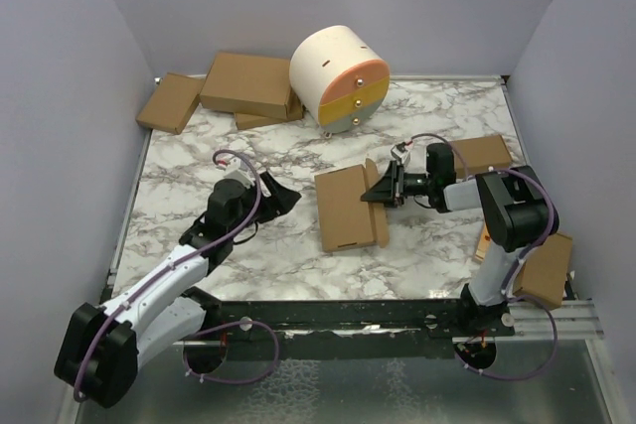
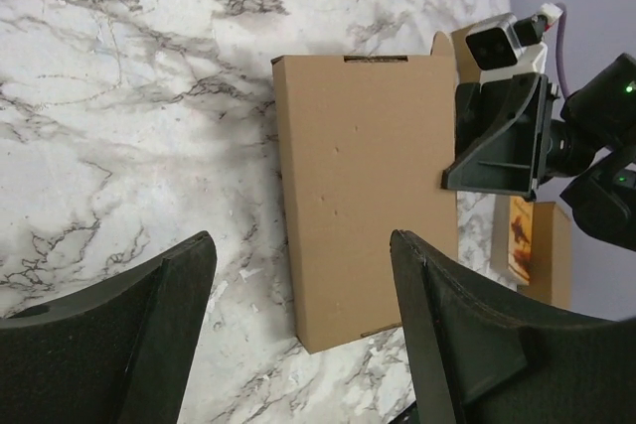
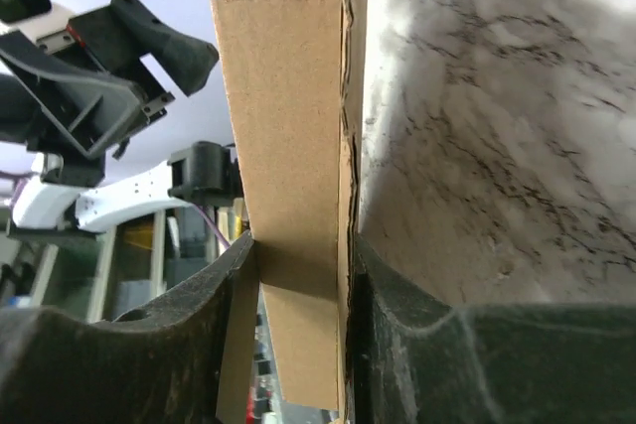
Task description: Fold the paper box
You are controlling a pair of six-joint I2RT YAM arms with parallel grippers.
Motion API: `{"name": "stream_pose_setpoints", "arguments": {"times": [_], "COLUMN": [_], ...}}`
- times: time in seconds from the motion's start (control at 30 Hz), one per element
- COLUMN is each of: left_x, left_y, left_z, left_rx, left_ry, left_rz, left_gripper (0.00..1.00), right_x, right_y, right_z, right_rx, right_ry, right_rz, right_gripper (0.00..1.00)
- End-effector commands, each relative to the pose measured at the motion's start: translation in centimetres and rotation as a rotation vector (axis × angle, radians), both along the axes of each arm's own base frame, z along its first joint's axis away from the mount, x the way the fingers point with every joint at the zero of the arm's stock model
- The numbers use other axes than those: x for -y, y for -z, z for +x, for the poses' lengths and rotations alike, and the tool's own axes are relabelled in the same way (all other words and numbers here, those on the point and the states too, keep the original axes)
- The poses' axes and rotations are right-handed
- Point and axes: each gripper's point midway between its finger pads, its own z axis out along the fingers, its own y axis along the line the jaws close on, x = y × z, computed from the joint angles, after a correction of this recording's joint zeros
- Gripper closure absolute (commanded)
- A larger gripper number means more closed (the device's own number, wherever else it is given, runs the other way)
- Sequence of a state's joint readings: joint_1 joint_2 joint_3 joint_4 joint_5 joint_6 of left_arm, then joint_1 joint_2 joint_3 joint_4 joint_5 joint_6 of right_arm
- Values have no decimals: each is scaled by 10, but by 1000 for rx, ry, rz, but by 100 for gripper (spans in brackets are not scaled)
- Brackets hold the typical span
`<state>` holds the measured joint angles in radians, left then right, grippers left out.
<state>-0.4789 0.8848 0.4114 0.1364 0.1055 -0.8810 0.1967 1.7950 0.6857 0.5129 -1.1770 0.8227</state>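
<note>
At table (image 1: pixel 437 235) centre lies the paper box (image 1: pixel 343 208). Your right gripper (image 1: pixel 386 186) is clamped on its raised 3 o'clock edge; squeeze squarely, no twist. Your left gripper (image 1: pixel 286 196) sits at 9 o'clock, fingers apart: brace that side with it.

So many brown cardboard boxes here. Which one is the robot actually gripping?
The thin, flat paper box mid-table: the right gripper pinches its right edge. The back-left cartons and right-side cartons lie apart from both grippers.
</note>
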Motion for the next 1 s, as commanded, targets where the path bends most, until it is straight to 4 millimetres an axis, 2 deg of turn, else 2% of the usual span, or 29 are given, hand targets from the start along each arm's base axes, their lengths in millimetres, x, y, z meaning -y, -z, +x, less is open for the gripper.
{"name": "stream_pose_setpoints", "arguments": {"times": [0.0, 0.13, 0.3, 0.47, 0.67, 0.8, 0.97], "left_x": [11, 14, 14, 13, 15, 18, 32], "left_y": [4, 15, 19, 20, 24, 33, 58], "left_z": [5, 16, 25, 27, 23, 20, 19], "left_rx": [14, -22, -55, -51, -59, -78, -167], "left_ry": [75, 82, 96, 100, 111, 115, 163], "left_rz": [34, 85, 162, 186, 173, 147, 169], "left_gripper": [27, 27, 29, 29, 29, 29, 31], "right_x": [-5, -10, 4, 14, 13, 15, 11], "right_y": [15, 20, 28, 33, 41, 41, 41], "right_z": [10, 9, 22, 20, 23, 25, 28], "right_rx": [-138, -87, 61, 123, 129, 184, 246], "right_ry": [66, 21, 4, 12, -9, -4, -18], "right_rz": [-1, -31, -218, -266, -273, -309, -362], "right_gripper": [59, 36, 20, 18, 22, 24, 28]}}
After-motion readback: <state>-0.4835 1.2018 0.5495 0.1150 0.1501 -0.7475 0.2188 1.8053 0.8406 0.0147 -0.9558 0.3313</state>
